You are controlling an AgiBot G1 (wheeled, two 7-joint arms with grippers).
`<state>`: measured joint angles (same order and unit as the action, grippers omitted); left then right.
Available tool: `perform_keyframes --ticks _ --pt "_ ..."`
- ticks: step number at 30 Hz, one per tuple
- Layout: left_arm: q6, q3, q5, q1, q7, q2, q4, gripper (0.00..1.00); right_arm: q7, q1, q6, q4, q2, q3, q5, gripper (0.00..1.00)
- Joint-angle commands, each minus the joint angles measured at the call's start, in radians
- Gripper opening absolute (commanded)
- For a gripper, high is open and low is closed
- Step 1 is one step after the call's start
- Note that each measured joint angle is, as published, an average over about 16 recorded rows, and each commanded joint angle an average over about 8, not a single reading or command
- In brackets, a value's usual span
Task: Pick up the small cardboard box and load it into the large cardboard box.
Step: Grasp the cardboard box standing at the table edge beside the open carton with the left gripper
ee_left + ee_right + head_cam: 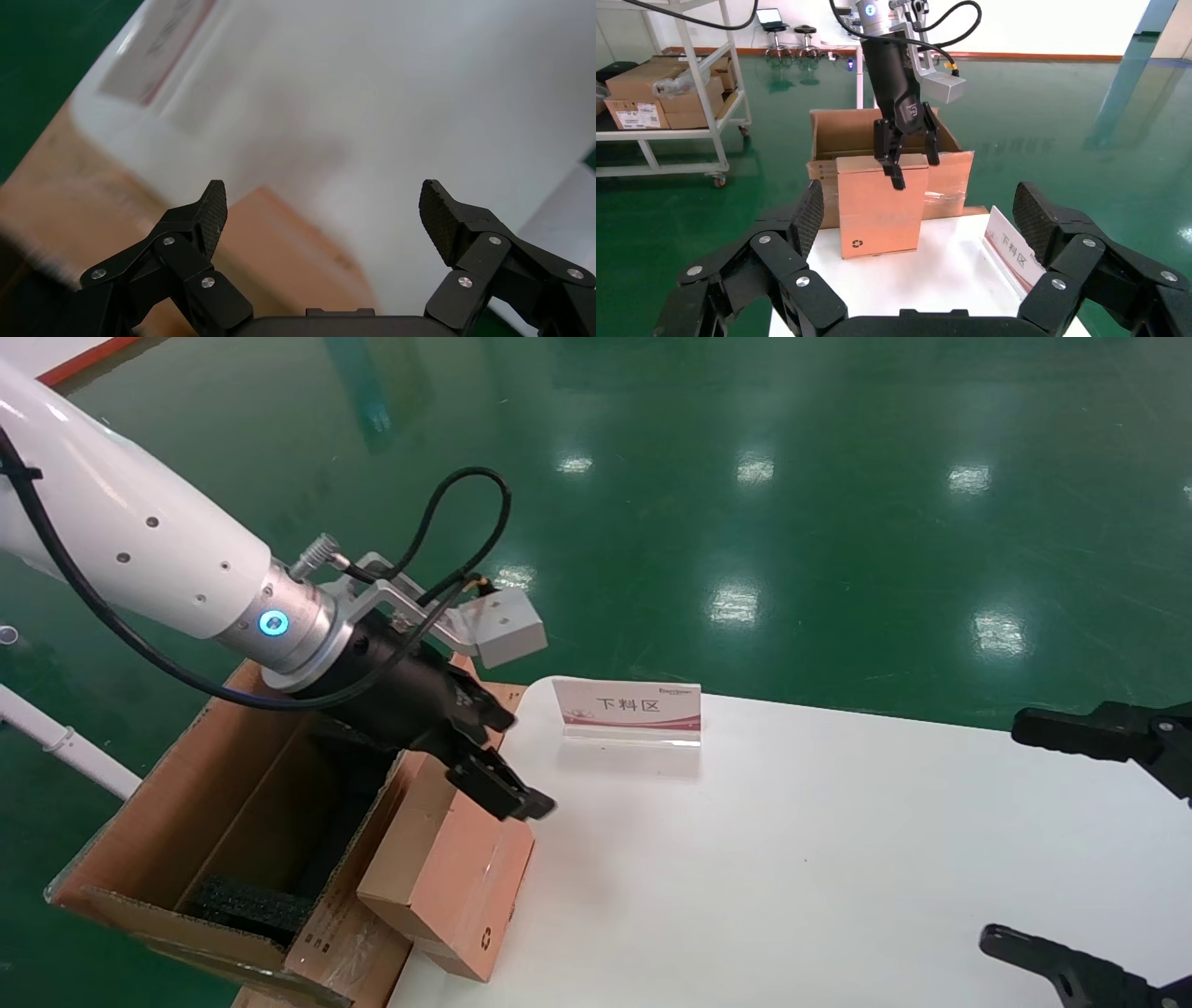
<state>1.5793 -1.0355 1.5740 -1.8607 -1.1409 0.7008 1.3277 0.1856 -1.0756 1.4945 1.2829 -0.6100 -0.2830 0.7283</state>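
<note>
The small cardboard box is seen standing on the left edge of the white table, upright beside the large cardboard box. In the right wrist view it stands tall, w/ its long axis going up and down and a black recycling mark low on its front. It is not yet inside the big carton.

The left gripper is held beside the small box, w/ its fingers spread wide. Nothing is gripped. In the left wrist view the box top is seen just below and between the 2 pads, a bit off to 1 side. It can't be told if a fingertip is touching the box.

So the box lies off to 1 side of the pincer, and the left arm is much nearer. A short move sideways to the box is prob. needed first, w/ the fingers shut across the short width of the top.

The right gripper is parked at the far right of the table, well apart, spread wide and holding nothing.

A small sign is set on the table nearby.
</note>
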Motion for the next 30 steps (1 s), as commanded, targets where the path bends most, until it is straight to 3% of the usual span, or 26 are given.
perform_keyframes --ticks 1,19,30 --pt "0.001 -0.032 0.025 -0.026 -0.036 0.000 0.008 1.00 0.000 0.000 0.000 0.000 0.000 0.000 0.000 1.00" --pt "-0.004 -0.376 0.008 -0.231 -0.194 0.007 0.016 1.00 -0.001 0.000 -0.001 0.000 0.001 -0.001 -0.001 1.00" --pt "-0.026 -0.488 -0.037 -0.261 -0.222 0.010 0.016 1.00 -0.001 0.000 -0.001 0.000 0.001 -0.002 -0.002 1.00"
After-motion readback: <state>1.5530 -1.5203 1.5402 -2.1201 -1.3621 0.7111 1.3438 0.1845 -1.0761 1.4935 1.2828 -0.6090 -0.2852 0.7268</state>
